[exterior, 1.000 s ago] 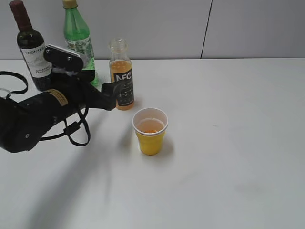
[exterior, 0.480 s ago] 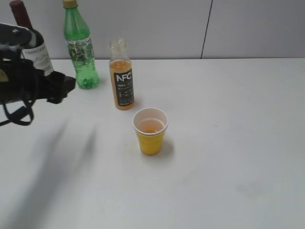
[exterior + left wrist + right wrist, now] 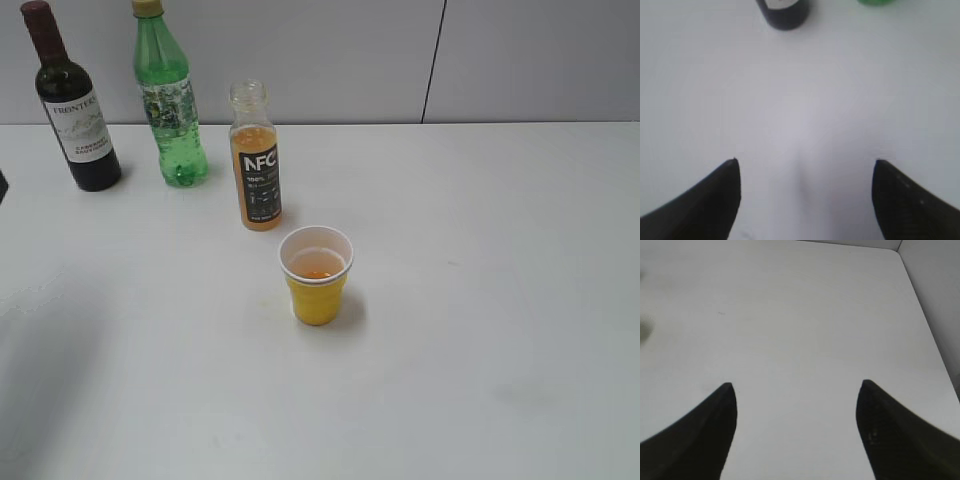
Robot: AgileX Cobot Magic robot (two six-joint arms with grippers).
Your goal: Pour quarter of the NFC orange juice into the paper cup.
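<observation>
The NFC orange juice bottle (image 3: 257, 160) stands upright and uncapped on the white table, left of centre. The yellow paper cup (image 3: 316, 273) stands just in front and right of it, holding a little orange juice. My left gripper (image 3: 805, 167) is open and empty over bare table, well left of the bottle; it is almost out of the exterior view, with only a dark sliver at the left edge. My right gripper (image 3: 795, 386) is open and empty over bare table; it is out of the exterior view.
A dark wine bottle (image 3: 70, 100) and a taller green plastic bottle (image 3: 168, 95) stand at the back left; their bases show in the left wrist view (image 3: 784, 11). The grey wall runs behind. The table's right edge (image 3: 927, 325) shows in the right wrist view.
My left arm has let go of the juice bottle and drawn back left, almost out of the exterior view. The bottle and cup have not moved.
</observation>
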